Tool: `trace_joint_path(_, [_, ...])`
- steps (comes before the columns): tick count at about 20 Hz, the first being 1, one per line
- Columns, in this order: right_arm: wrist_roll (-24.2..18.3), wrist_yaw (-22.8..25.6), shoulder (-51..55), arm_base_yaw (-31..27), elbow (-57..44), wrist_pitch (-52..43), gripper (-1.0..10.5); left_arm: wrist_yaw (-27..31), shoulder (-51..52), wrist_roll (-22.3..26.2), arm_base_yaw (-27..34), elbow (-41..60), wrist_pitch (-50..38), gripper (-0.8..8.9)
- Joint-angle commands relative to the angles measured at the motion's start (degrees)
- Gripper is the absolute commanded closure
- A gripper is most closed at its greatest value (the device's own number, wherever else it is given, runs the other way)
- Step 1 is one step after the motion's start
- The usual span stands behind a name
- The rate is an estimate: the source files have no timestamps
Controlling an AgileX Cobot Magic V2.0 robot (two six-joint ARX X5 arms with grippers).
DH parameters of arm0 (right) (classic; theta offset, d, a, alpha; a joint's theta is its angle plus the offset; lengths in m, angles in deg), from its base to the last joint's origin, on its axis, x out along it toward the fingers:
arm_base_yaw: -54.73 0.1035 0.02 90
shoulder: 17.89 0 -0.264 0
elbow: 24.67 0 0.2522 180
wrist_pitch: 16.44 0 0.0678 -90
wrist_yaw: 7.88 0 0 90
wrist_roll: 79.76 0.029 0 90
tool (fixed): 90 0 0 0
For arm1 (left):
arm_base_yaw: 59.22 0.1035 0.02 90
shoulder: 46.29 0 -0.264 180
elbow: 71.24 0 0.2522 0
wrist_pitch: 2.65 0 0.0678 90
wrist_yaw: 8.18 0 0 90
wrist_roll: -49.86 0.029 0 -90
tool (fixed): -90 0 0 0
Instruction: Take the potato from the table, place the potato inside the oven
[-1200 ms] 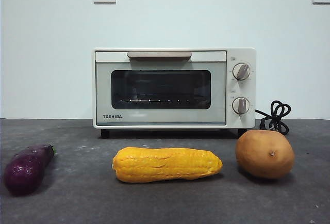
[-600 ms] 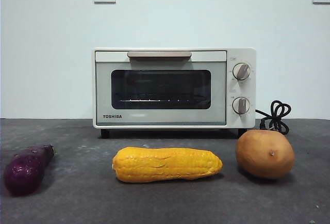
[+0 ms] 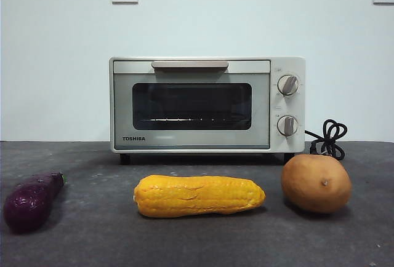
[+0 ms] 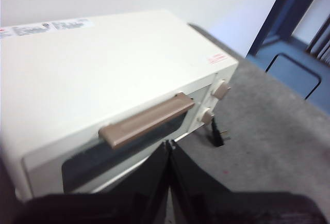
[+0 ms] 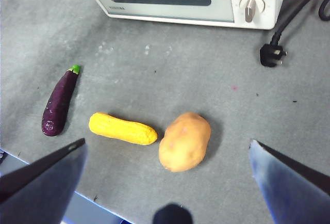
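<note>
Three vegetables lay in a row on the table (image 3: 197,242) in front of the oven (image 3: 207,104): an eggplant (image 3: 31,200), a corn cob (image 3: 198,195) and the potato (image 3: 316,183), which sat below the oven's knobs (image 3: 287,85) and just beside the corn. The right gripper (image 5: 167,157) hung high over the potato with its jaws spread wide and nothing between them. The left gripper (image 4: 169,149) hovered above the oven near the door handle (image 4: 147,120), jaws pressed together, holding nothing.

The oven door was closed, so carrying the potato over before the door came down would likely end in a bump against the glass. A descent drifting toward the corn could nudge or catch it instead, since the two lay so near. The round, smooth potato might also roll or slip from a shallow pinch.

"TOSHIBA" was printed on the door's lower corner. Stickers on the oven's top carried print too blurred to read.
</note>
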Motion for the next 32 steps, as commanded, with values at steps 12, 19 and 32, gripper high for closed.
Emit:
trace_joint_path(12, [0.4, -0.1, -1.1, 0.2, 0.1, -0.1, 3.8, 9.0, -22.6, 6.9, -6.3, -7.3, -12.6, 8.21])
trace_joint_path(19, [0.4, -0.1, -1.1, 0.2, 0.1, 0.1, 3.8, 12.7, -25.6, 9.6, -7.3, -7.3, -14.1, 8.21])
trace_joint_path(32, [0.4, -0.1, -1.1, 0.2, 0.1, 0.1, 3.8, 7.9, -25.6, 11.1, -10.3, -7.3, 3.0, 8.21])
